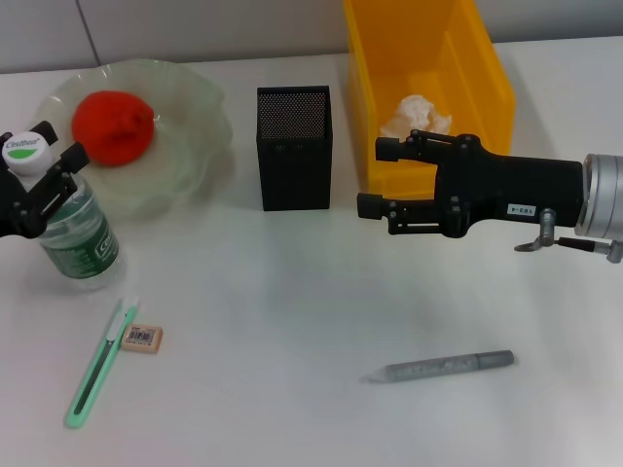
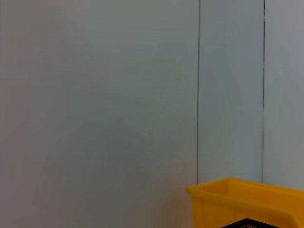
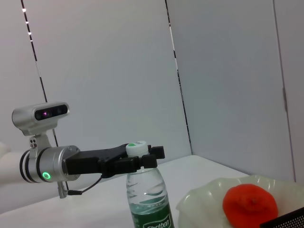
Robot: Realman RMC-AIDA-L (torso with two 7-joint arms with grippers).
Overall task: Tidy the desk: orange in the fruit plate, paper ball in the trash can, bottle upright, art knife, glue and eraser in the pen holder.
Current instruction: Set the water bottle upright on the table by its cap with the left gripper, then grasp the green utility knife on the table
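Note:
The bottle (image 1: pixel 80 236) stands upright at the left, green-labelled with a white cap; it also shows in the right wrist view (image 3: pixel 148 205). My left gripper (image 1: pixel 47 180) is shut on the bottle's neck just under the cap, also seen in the right wrist view (image 3: pixel 142 159). The orange (image 1: pixel 113 126) lies in the fruit plate (image 1: pixel 200 107). The paper ball (image 1: pixel 417 115) lies in the yellow trash can (image 1: pixel 487 78). My right gripper (image 1: pixel 378 177) is open and empty, above the table by the front edge of the can. The art knife (image 1: pixel 97 365), eraser (image 1: pixel 143 338) and glue (image 1: pixel 443 367) lie on the table.
The white table (image 1: pixel 292 292) runs to a grey wall at the back. The left wrist view shows only the wall, the yellow can (image 2: pixel 237 199) and the pen holder's rim (image 2: pixel 251 223).

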